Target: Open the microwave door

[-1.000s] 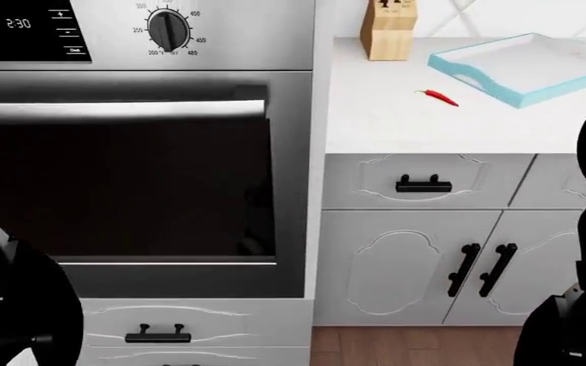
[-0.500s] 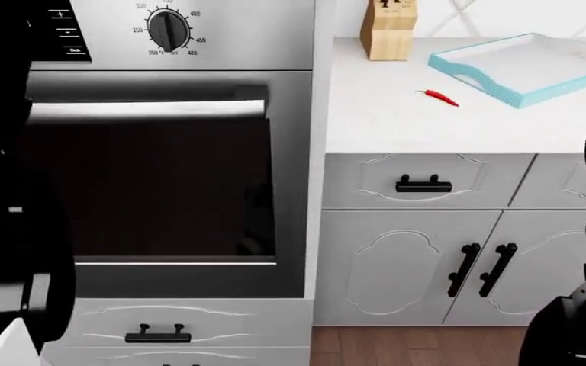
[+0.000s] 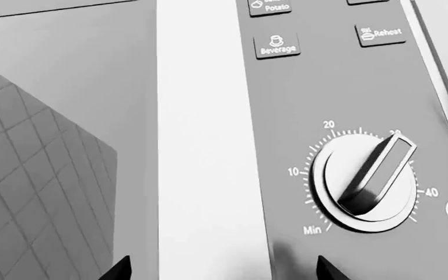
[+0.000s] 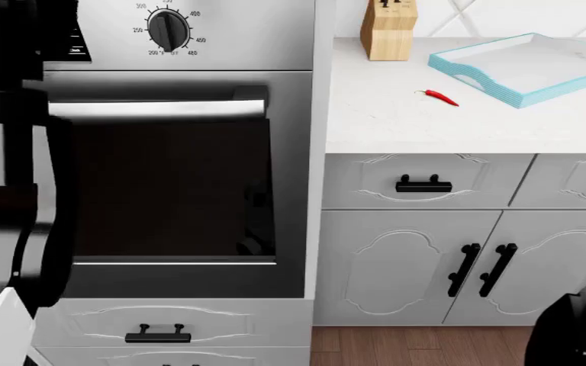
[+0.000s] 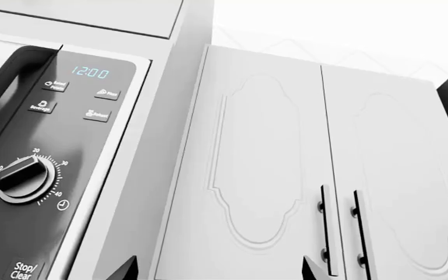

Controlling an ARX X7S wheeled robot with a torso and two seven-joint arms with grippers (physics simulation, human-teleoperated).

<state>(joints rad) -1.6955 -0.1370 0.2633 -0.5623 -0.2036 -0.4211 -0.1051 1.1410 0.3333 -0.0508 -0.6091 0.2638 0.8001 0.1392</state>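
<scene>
Risen left arm (image 4: pixel 13 191) hides more oven glass; open left hand (image 3: pixel 220 269) faces microwave's ribbed dial (image 3: pixel 372 184).

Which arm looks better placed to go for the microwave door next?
Likely the left. Its wrist view sits close to the door handle beside the timer dial. The right wrist view shows the control panel from farther off, centred on the wall cabinets.

White surface (image 4: pixel 395 122) sat at 2 o'clock in the head view. A wooden knife block (image 4: pixel 389 29) stood at its back edge. A small red chili (image 4: pixel 438 97) lay mid-surface. A light-blue tray (image 4: pixel 522 67) rested at 3 o'clock of the chili, apart from it.
</scene>
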